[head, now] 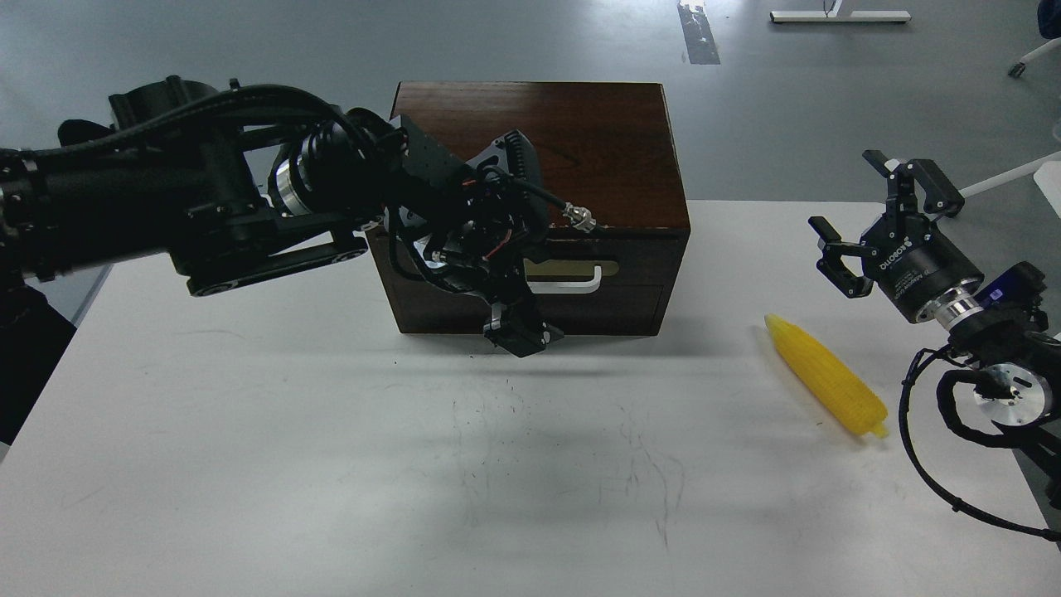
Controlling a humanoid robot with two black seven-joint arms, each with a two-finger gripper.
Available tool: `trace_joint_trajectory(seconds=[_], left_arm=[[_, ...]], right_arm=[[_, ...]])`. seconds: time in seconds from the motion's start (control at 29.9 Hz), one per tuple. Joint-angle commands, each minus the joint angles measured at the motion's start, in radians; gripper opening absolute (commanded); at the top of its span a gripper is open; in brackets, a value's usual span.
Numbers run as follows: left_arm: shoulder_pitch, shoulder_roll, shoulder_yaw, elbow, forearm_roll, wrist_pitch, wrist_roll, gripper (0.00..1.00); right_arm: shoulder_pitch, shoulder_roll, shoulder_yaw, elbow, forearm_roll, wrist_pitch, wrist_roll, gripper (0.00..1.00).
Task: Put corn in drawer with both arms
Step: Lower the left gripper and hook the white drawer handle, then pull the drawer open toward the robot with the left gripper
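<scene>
While the drawer [530,286] sits closed, corn [826,376] lies at 3 o'clock; right gripper [879,217] spread, left gripper [518,332] indeterminate.

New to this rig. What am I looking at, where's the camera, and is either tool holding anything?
One picture, taken from the robot's own head, looking forward and down at a white table. The two black arms are the robot's own. The left tool hangs in front of the closed drawer of a dark wooden box, by its white handle; its fingers are too dark to tell whether they are open or shut. The right tool is open and empty, raised above the table. The yellow corn lies on the table just below it, untouched.
</scene>
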Motion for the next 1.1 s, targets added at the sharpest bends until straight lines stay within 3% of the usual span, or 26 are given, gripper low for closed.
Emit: trace_joint_trajectory(seconds=[0.0, 1.07], left_arm=[[0.004, -0.022, 0.006, 0.014, 0.014, 0.0, 0.0, 0.99], [0.062, -0.049, 0.022, 0.083, 0.028, 0.0, 0.0, 0.99]], right_arm=[[0.0, 0.0, 0.0, 0.001, 0.0, 0.0, 0.0, 1.0], [-0.014, -0.012, 0.0, 0.007, 0.0, 0.0, 0.0, 1.0]])
